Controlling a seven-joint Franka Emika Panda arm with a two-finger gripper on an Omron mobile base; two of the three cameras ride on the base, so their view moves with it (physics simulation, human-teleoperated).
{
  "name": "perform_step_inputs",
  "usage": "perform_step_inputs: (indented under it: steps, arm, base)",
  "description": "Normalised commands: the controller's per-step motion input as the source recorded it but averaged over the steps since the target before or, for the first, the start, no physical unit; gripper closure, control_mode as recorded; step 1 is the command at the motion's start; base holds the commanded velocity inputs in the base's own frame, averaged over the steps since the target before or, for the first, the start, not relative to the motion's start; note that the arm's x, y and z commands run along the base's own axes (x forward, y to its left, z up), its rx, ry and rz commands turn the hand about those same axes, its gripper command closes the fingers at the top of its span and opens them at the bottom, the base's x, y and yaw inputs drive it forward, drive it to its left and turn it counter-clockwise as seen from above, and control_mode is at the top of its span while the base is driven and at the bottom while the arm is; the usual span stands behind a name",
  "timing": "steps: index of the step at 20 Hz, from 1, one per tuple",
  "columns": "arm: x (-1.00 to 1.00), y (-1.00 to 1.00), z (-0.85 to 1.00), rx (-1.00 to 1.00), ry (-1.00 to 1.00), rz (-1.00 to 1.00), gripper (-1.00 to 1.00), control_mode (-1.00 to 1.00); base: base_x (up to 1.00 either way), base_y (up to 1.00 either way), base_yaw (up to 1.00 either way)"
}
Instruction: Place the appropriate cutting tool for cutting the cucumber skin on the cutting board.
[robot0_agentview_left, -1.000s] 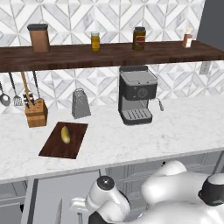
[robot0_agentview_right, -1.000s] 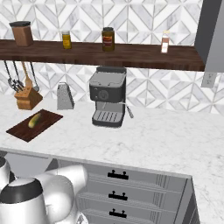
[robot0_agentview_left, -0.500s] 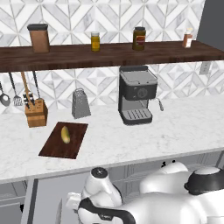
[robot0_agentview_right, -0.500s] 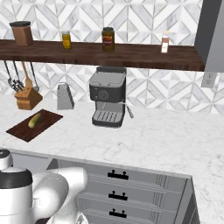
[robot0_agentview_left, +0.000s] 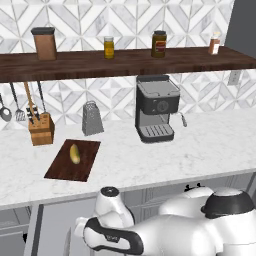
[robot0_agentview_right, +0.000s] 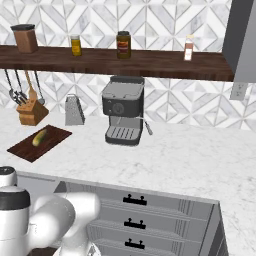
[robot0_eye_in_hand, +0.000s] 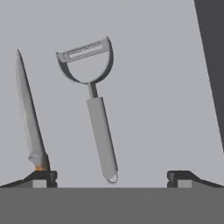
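Note:
The all-grey peeler (robot0_eye_in_hand: 101, 135) lies on a flat grey surface in the hand view, its forked head pointing away from me and the end of its handle down between my fingertips. My gripper (robot0_eye_in_hand: 110, 178) is open, its two dark tips wide apart on either side of the handle and holding nothing. On the marble counter the dark brown cutting board (robot0_agentview_left: 60, 170) (robot0_agentview_right: 22, 149) carries the small yellow-green cucumber (robot0_agentview_left: 74, 153) (robot0_agentview_right: 39, 137). My arm bends down below the counter's front edge.
A knife (robot0_eye_in_hand: 28, 118) with an orange-brown handle lies left of the peeler, close to my left fingertip. Behind the board stand a tan knife block (robot0_agentview_left: 41, 128), a metal grater (robot0_agentview_left: 92, 118) and a coffee machine (robot0_agentview_left: 156, 107). Grey drawers (robot0_agentview_right: 135, 220) run under the counter.
My arm has swung further left in front of the counter. Nothing on the counter has moved.

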Motion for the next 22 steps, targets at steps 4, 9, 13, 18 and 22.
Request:
perform_step_inputs:
  steps: [4, 9, 13, 18, 22]
  arm:
    - [-0.02, 0.06, -0.33, -0.07, 0.0, 0.0, -1.0, -1.0]
    - [0.02, 0.03, -0.19, -0.05, 0.0, 0.0, -1.0, -1.0]
    - [0.02, 0.02, -0.11, 0.0, 0.0, 0.0, -1.0, -1.0]
    - [0.07, 0.16, -0.34, 0.0, 0.01, 0.0, -1.0, -1.0]
    - [0.11, 0.21, -0.24, 0.0, 0.0, 0.0, -1.0, -1.0]
  base:
    - [0.0, 0.0, 0.0]
    - [0.0, 0.0, 0.0]
    - [0.0, 0.0, 0.0]
    - [0.0, 0.0, 0.0]
    - [0.0, 0.0, 0.0]
